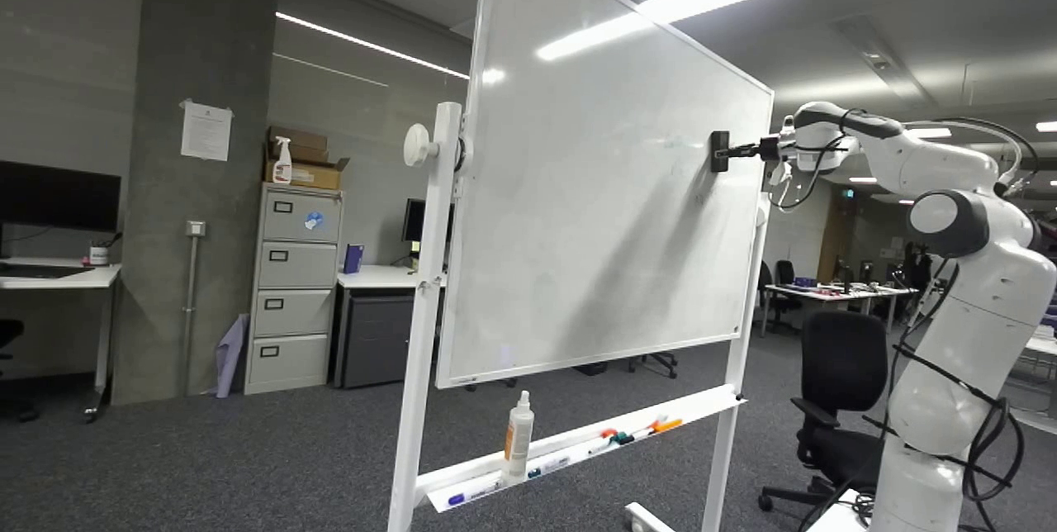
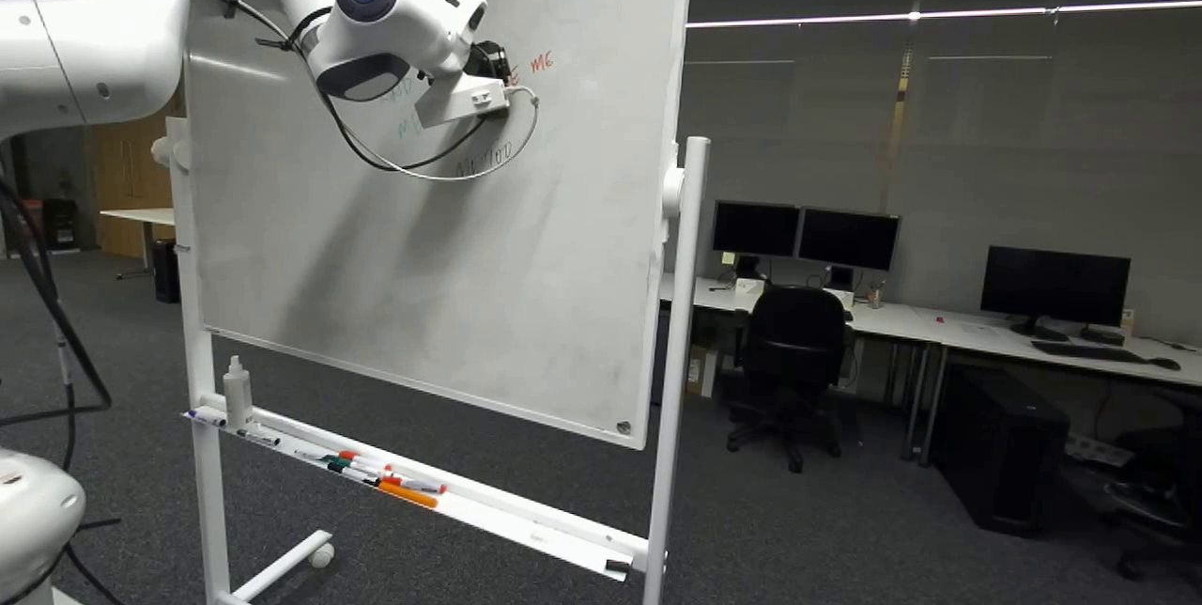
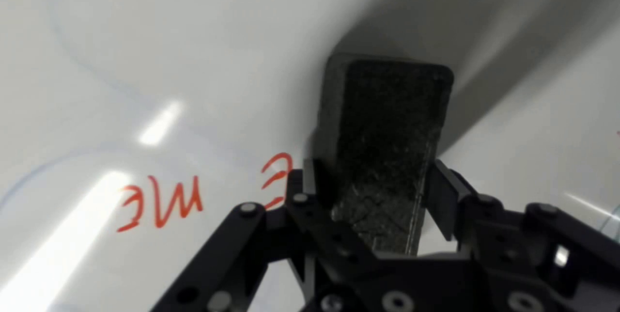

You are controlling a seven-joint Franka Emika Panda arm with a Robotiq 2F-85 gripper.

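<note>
A black block-shaped eraser (image 1: 719, 140) lies against the whiteboard (image 1: 570, 185) near its far side. My gripper (image 1: 732, 153) points at the board and has its fingers on the eraser. In the wrist view the gripper (image 3: 373, 171) has one finger on each long side of the eraser (image 3: 392, 113), and both fingers appear to touch it. Red letters (image 3: 162, 203) stand upside down beside the eraser, one partly covered by a finger. In an exterior view the eraser is mostly hidden behind the wrist; red letters (image 2: 542, 62) and black writing (image 2: 484, 159) show near it.
The board's lower tray (image 1: 462, 474) holds a bottle (image 1: 518, 437), several markers (image 1: 611, 439) and an orange marker (image 1: 667, 425). The board hangs between white posts (image 2: 681, 351). A cable (image 2: 470, 175) loops below the wrist. An office chair (image 1: 842, 383) stands beside the arm.
</note>
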